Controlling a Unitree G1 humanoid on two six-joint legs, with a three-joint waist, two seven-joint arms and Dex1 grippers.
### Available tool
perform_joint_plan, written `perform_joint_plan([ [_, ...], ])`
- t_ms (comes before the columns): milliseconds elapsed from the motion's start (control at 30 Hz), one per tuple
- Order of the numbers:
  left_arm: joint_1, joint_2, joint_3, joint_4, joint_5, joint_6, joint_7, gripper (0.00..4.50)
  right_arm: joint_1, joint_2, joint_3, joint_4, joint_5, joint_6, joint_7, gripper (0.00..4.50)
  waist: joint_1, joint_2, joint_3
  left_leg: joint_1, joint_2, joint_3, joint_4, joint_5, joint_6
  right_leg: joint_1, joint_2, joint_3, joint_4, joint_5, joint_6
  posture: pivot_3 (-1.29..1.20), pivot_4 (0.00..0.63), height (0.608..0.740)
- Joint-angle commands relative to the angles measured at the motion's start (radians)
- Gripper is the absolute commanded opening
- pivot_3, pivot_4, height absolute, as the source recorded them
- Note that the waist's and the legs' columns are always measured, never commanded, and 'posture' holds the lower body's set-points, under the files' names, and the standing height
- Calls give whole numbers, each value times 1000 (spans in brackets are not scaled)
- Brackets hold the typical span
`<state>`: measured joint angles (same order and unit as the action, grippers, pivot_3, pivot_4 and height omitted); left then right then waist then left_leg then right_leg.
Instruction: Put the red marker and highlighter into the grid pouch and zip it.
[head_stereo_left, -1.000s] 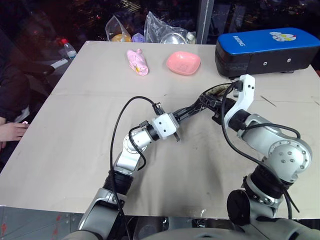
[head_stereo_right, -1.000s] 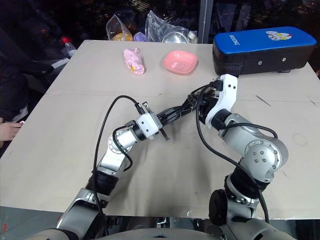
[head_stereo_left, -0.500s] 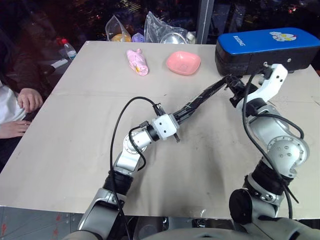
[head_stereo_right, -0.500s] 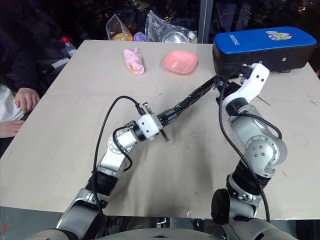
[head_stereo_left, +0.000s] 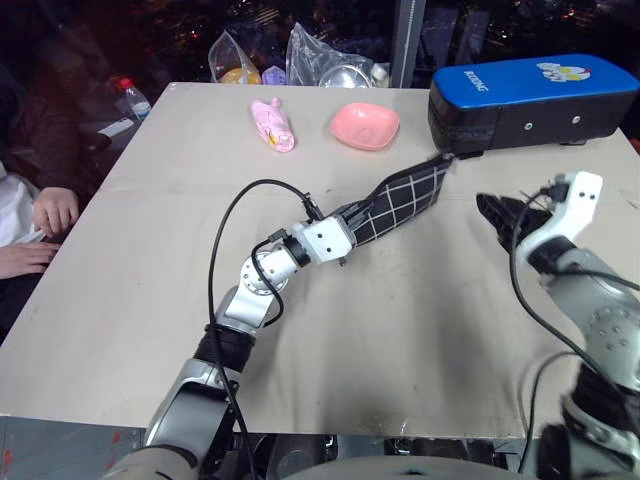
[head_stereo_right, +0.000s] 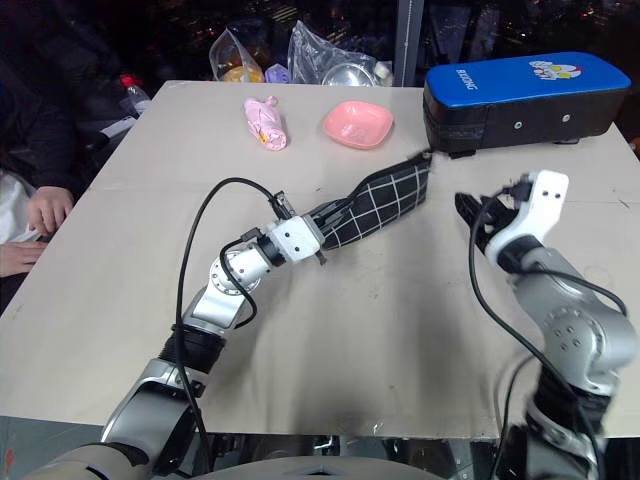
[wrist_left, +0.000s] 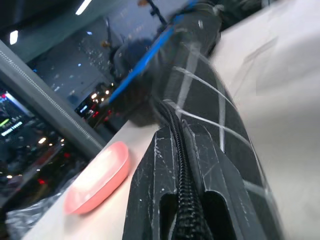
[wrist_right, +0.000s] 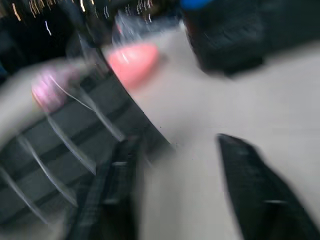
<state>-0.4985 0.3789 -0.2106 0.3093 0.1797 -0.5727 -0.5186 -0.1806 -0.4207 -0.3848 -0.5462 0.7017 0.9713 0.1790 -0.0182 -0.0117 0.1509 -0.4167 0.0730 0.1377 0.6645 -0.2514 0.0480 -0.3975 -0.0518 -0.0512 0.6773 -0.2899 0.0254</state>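
1. Black fabric with white grid lines: the grid pouch (head_stereo_left: 400, 205) is held up above the middle of the tabletop (head_stereo_left: 150, 300), its far end in the air, short of the blue-and-black case (head_stereo_left: 530, 100) at 1 o'clock.
2. Its near end is pinched in the left end effector (head_stereo_left: 345, 232), whose fingers are pressed together on the zipper edge.
3. At 3 o'clock of the pouch, apart from it, the right end effector (head_stereo_left: 497, 215) hangs with fingers spread, holding nothing.
4. Neither pen is visible outside; the wrist view shows the zipper joined near the grip, so the zipping step seems finished or nearly so.
5. Next, judging by this, calls for releasing the pouch flat.
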Motion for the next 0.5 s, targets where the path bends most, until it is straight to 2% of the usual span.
perform_joint_plan([
  [33,50,72,-34,-4,-52,-38,-123,708,104,-112,22,-63,-17,-92,184,4280,-3,0,0,1,0,0,-1,0,0,0,0,0,0,0,0,0,150,740],
  [67,65,95,-42,-11,-79,-40,-169,919,141,-145,27,-64,-18,-115,233,4495,-5,0,0,2,1,1,-1,0,0,0,1,2,0,0,0,0,150,740],
  [200,137,180,-42,-71,-202,-53,-310,2766,264,-227,29,-23,-75,-247,381,4500,-9,0,0,2,1,1,-2,0,0,0,1,2,0,0,0,0,150,740],
  [300,211,200,-12,-141,-314,63,-359,4187,330,-277,46,31,-151,-361,468,4500,-2,0,0,2,1,1,-1,0,0,0,0,2,0,0,0,0,150,740],
  [333,246,207,2,-181,-373,138,-378,4472,346,-281,44,53,-162,-398,495,4500,1,-1,0,2,0,1,0,0,1,0,-1,2,0,0,0,0,150,740],
  [433,390,267,71,-343,-560,446,-393,4472,392,-281,7,164,-191,-568,612,4500,3,-1,1,2,0,1,0,0,0,0,-2,2,0,0,0,0,150,740],
  [500,492,312,128,-437,-633,577,-382,4472,420,-299,-8,259,-209,-682,718,4500,2,-1,1,2,1,0,0,0,0,0,-3,3,0,0,1,0,150,740],
])
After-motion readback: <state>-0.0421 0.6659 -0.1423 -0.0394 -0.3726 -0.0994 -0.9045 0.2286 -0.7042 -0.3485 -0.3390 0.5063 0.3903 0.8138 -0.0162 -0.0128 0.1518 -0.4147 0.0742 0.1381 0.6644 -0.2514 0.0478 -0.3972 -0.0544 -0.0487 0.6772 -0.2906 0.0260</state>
